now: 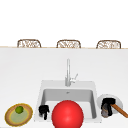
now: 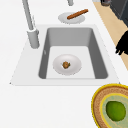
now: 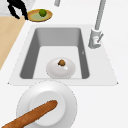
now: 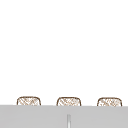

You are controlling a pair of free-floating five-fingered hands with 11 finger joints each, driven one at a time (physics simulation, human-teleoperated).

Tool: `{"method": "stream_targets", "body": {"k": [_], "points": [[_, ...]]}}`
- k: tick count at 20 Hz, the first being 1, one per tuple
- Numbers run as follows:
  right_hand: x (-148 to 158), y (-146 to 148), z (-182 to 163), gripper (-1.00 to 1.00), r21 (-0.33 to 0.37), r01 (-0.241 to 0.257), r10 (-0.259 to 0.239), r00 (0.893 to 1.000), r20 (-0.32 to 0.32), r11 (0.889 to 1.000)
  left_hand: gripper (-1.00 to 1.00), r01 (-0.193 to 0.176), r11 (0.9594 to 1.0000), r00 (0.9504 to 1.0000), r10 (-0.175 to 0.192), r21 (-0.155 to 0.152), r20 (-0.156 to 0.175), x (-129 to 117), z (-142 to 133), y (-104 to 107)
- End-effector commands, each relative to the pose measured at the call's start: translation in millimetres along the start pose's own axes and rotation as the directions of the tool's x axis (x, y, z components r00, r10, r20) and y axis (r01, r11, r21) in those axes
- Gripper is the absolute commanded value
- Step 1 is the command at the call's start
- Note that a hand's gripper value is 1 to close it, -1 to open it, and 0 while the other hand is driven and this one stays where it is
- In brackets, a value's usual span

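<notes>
My left hand hangs at the sink's front left corner, fingers relaxed and pointing down, holding nothing. The right side view has it before the counter's edge, beside a yellow-rimmed plate bearing a green lime. My right hand hovers in front of a white plate at the sink's right, fingers loose, close to the end of a brown stick-shaped loaf. A hand shows at the edge of the left side view. In the sink lies a white bowl with a small brown item.
A large red ball covers the sink's front in the front view. The tall faucet stands behind the basin. The lime and its plate sit at the front left. Three wicker chair backs line the counter's far edge.
</notes>
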Motion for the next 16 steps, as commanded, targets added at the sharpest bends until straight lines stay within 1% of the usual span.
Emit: {"method": "stream_targets", "body": {"k": [1,4,6,11,13,14,15,16], "points": [[-31.6,13.5,1.0,1.00,-0.003,0.019,-0.019,1.000,0.017,1.000,0.00,0.000,1.0000,1.0000,0.000,0.000,0.000,0.0,0.0,0.0],[-57.6,24.8,-4.2,1.00,-0.005,0.027,-0.026,0.999,0.024,1.000,0.00,0.000,1.0000,1.0000,0.000,0.000,0.000,0.0,0.0,0.0],[-74.8,32.9,-6.4,1.00,-0.031,0.022,-0.021,0.999,0.025,0.999,0.00,0.000,1.0000,1.0000,0.000,0.000,0.000,0.0,0.0,0.0],[-118.7,54.3,-16.1,1.00,-0.029,0.037,-0.036,0.999,0.039,0.999,0.00,0.000,1.0000,1.0000,0.000,0.000,0.000,0.0,0.0,0.0],[-135.3,56.2,-15.1,1.00,-0.024,0.037,-0.036,0.999,0.038,0.999,0.00,0.000,1.0000,1.0000,0.000,0.000,0.000,0.0,0.0,0.0],[-144.1,55.0,-18.7,1.00,-0.040,0.030,-0.028,0.999,0.035,0.999,0.00,0.000,1.0000,1.0000,0.000,0.000,0.000,0.0,0.0,0.0],[-145.8,59.0,-16.3,1.00,-0.066,0.006,-0.004,1.000,0.019,0.998,0.00,0.000,1.0000,1.0000,0.000,0.000,0.000,0.0,0.0,0.0],[-155.5,64.2,-26.4,1.00,-0.053,0.016,-0.015,1.000,0.025,0.998,0.00,0.000,1.0000,1.0000,0.000,0.000,0.000,0.0,0.0,0.0]]}}
